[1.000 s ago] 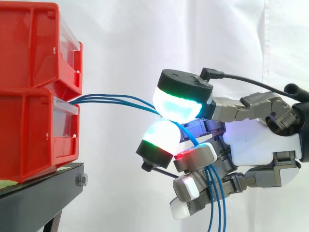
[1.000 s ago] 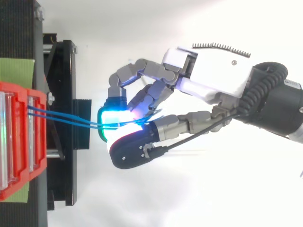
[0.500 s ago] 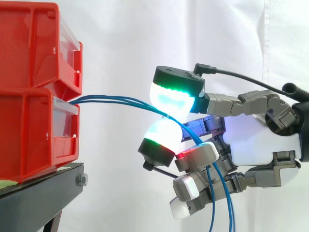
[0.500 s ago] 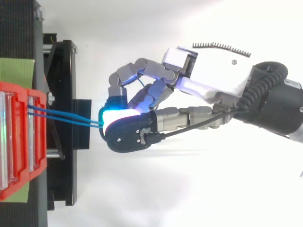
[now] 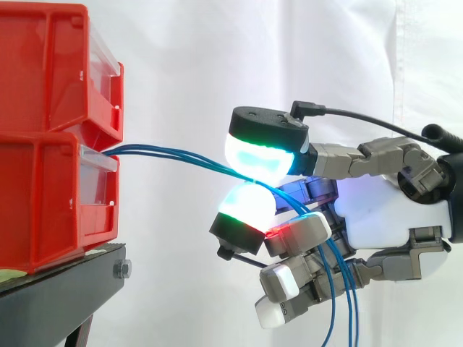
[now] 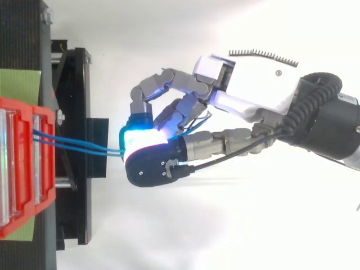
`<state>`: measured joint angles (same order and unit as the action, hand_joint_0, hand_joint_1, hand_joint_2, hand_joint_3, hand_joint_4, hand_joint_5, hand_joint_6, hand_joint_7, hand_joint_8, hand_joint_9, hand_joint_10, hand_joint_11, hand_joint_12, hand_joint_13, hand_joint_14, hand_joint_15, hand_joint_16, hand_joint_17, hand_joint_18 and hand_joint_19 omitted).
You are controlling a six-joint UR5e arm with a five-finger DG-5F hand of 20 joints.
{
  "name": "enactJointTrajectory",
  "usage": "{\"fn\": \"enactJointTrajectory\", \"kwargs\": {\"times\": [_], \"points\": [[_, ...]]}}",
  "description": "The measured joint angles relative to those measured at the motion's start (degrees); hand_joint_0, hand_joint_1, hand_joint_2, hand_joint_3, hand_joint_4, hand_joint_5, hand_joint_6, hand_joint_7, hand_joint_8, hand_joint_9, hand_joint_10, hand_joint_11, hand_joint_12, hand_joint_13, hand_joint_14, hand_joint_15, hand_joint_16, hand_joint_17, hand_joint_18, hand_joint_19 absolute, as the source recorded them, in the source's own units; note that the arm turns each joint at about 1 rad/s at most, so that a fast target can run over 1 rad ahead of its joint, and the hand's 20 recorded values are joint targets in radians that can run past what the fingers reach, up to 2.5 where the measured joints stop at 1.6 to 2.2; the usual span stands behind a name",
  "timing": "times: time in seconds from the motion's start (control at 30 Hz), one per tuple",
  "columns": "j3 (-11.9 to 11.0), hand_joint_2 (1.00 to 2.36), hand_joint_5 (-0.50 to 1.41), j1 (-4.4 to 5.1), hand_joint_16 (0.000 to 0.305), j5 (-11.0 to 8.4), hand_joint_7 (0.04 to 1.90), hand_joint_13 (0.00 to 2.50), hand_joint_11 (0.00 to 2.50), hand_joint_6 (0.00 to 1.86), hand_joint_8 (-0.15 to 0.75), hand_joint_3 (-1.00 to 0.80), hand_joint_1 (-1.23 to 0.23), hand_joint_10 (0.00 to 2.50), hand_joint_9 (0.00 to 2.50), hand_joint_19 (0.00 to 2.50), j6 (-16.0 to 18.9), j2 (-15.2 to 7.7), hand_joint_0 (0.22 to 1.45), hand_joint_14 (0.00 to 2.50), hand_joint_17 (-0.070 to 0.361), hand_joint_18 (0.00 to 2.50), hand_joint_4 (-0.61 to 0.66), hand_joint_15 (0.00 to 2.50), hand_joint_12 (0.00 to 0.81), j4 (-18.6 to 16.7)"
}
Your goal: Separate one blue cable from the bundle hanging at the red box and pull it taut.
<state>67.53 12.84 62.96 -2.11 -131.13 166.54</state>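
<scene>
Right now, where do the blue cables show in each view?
Side view: the blue cables run from the red bin at left to the hand's pinch at centre, then hang down.
Top view: blue cables cross from the red bin to the hand.
Shared landmark: the red bin.

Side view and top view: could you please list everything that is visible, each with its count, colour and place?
red bins: two, red, stacked at the left on the stand.
blue cables: a thin bundle, blue, running from the lower bin to the hand, then hanging down.
black stand: one, black, under the bins.
green sheet: one, green, beneath the bins.
white curtain: one, white, behind everything.
robot hand: one, white and grey, right of the bins, two glowing pads pinching the cables.
robot arm: one, black, at the right edge.
</scene>
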Motion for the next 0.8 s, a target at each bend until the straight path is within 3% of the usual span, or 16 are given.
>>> {"fn": "enactJointTrajectory", "kwargs": {"times": [0.27, 0.8], "points": [[0.0, 1.00, -0.18, -0.24, 0.040, 0.11, 1.22, 0.92, 1.47, 0.92, 0.225, -0.50, -0.83, 0.00, 1.19, 0.53, 0.2, 0.0, 0.78, 0.03, 0.089, 0.68, 0.00, 0.89, 0.337, 0.3], [0.0, 1.00, -0.16, -0.57, 0.040, 0.87, 1.22, 0.92, 1.46, 0.90, 0.236, -0.50, -0.82, 0.00, 1.22, 0.54, 0.7, 0.1, 0.66, 0.03, 0.089, 0.69, 0.09, 0.88, 0.339, 2.0]]}}
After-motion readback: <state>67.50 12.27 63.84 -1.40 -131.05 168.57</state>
